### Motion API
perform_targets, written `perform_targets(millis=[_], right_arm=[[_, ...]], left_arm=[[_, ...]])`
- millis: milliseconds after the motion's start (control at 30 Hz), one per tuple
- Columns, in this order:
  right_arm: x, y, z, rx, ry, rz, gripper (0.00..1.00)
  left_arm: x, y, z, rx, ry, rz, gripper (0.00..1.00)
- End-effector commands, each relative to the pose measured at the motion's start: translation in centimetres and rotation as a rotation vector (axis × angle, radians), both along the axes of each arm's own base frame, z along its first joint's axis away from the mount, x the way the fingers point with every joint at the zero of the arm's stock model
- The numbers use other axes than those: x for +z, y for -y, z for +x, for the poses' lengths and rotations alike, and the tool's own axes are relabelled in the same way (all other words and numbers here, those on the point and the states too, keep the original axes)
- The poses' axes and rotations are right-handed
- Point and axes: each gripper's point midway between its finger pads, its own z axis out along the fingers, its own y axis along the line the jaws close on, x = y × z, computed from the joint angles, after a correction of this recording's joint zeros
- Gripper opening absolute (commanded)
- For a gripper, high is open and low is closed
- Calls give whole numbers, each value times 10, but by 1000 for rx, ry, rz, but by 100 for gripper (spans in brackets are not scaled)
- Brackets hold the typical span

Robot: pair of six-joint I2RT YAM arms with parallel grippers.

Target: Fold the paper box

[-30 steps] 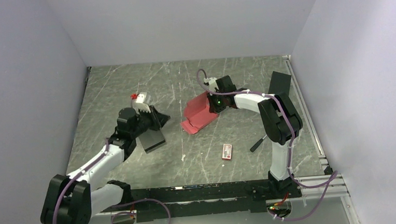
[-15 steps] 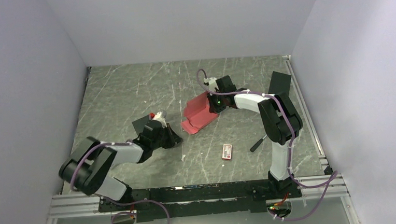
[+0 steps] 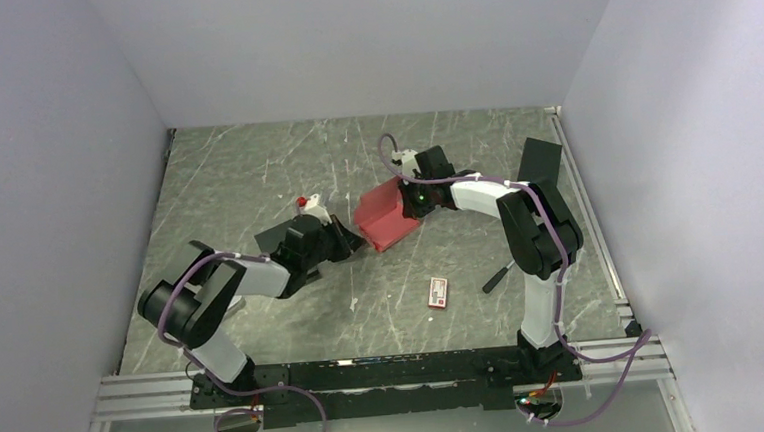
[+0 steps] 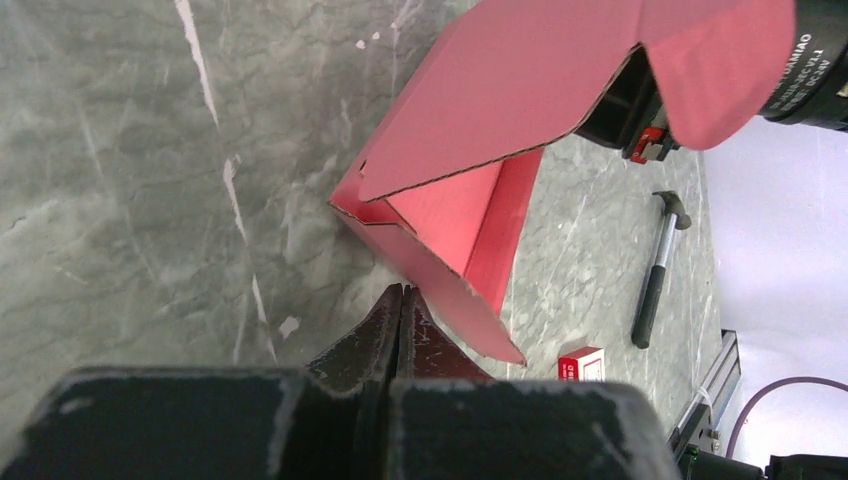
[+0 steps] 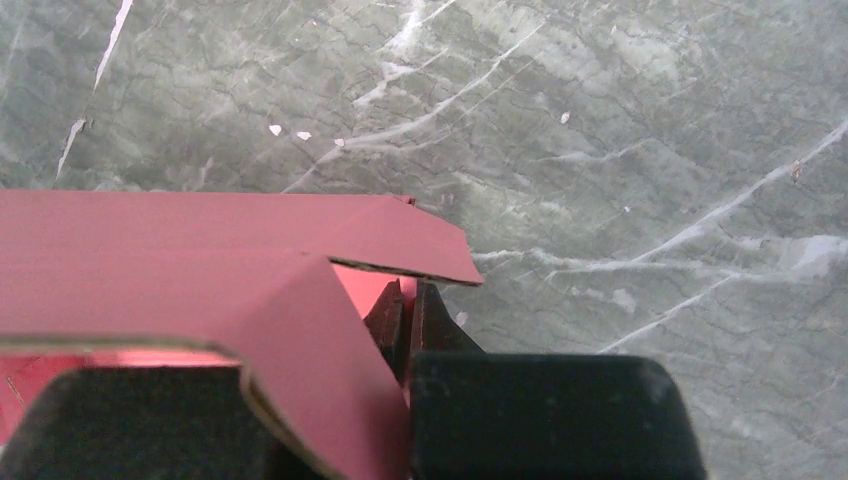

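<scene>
Since a second ago the left arm has swung in from the left part of the tabletop (image 3: 255, 174) toward its middle, and the left gripper (image 3: 353, 243) now sits at the near-left edge of the paper box (image 3: 386, 219), while the right arm has kept its place. The red-pink box lies near the middle of the tabletop, partly formed, with one wide panel raised at a slant and a rounded flap standing up at its far end. From the left wrist, the left gripper (image 4: 402, 300) is clenched, its dark fingers pressed flat together with no cardboard seen between them. Their tips are right at the lower edge of the box (image 4: 470, 210), but real contact cannot be made out. From the right wrist, the right gripper (image 5: 407, 305) is pinched on a thin strip of the box (image 5: 200, 240), with pink card showing between the fingers and a flap lying across the view just above them. The right gripper (image 3: 409, 196) holds the box at its far right side. A small red-and-white packet (image 3: 439, 292) lies on the tabletop nearer the arm bases, well apart from the box. A black-handled tool (image 3: 497, 276) lies to its right, and a black box (image 3: 540, 156) stands by the right edge.
</scene>
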Motion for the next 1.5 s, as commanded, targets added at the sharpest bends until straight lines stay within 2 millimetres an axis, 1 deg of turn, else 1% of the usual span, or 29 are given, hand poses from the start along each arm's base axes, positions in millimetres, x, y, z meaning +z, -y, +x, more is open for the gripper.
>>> perform_targets(millis=[0,133,267,300,400,467,567,667,733,867,967,1067,1333,1467], right_arm=[[-21,-2,-19,24,-86,-35,0],[-21,-4,-20,30,-85,-38,0],[-22,-4,-21,31,-87,-42,0],[-22,-4,-20,30,-86,-42,0],[-23,-4,-21,31,-88,-43,0],[-23,-4,-21,32,-89,-44,0],[-23,-5,-22,34,-90,-44,0],[-22,-5,-21,33,-88,-43,0],[-22,-5,-21,33,-87,-43,0],[-21,-5,-21,34,-85,-43,0],[-22,-6,-21,35,-87,-41,0],[-22,-6,-22,35,-89,-40,0],[-20,-6,-21,35,-84,-39,0],[-20,-7,-21,36,-85,-37,0]], left_arm=[[28,16,16,-27,97,-53,3],[28,19,18,-35,91,-57,3],[27,20,17,-33,81,-70,8],[28,20,17,-29,79,-77,10],[29,20,16,-10,70,-112,22],[29,20,16,0,60,-136,26],[31,24,17,5,53,-178,29],[27,27,18,5,28,-193,32],[20,29,18,5,-5,-190,33],[9,26,17,32,-63,-163,41],[6,21,17,53,-92,-138,46],[4,20,15,62,-127,-115,46],[-11,22,15,85,-213,-73,47],[-18,19,13,124,-273,-27,47]])
